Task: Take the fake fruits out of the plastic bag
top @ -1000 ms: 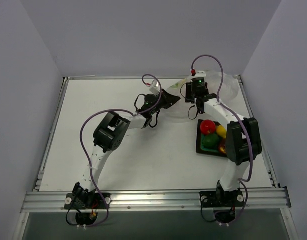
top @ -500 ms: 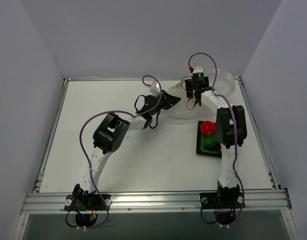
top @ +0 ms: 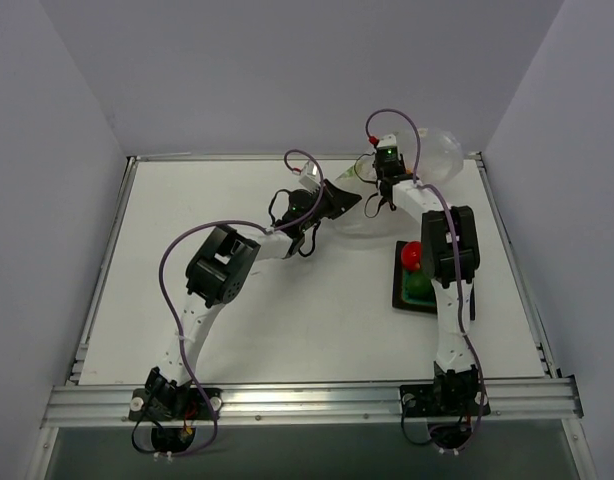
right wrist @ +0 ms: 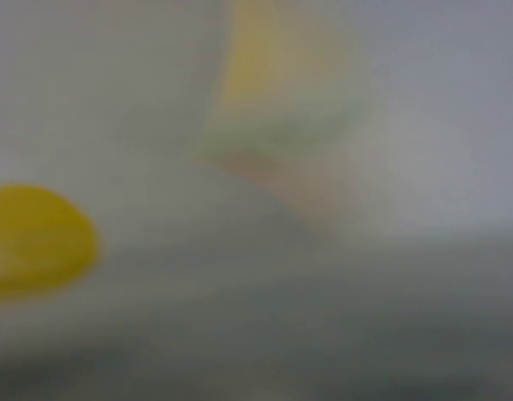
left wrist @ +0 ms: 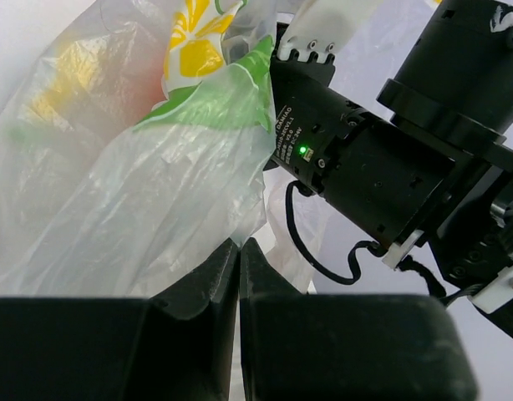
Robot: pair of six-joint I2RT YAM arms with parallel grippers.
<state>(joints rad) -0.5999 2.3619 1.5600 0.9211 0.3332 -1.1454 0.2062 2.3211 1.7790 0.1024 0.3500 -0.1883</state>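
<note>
Thin whitish film, wrinkled and see-through, makes up the bag [top: 435, 158], which bulges at the far right corner of the worktop [top: 167, 200], close to the back rim and the right rim. In the left wrist view its film [left wrist: 148, 184] carries a yellow and green print, and dim yellow and reddish patches show through it at the upper left. The left gripper [left wrist: 239, 251] has its jaws closed tight on a fold of the film at the bag's near left edge. The right gripper [top: 381, 167] reaches into the bag beside it, the two wrists close together. Its own camera gives only blur, a round yellow shape [right wrist: 35, 238] low on the left behind hazy film, so I cannot tell how its jaws stand.

Just in front of the bag sits a dark tray [top: 399, 292] holding a red fruit [top: 411, 256] and a green fruit [top: 418, 286], partly hidden by the right arm. The tray lies near the right rim. Bare white worktop shows widest to the left of the left arm and between the two bases.
</note>
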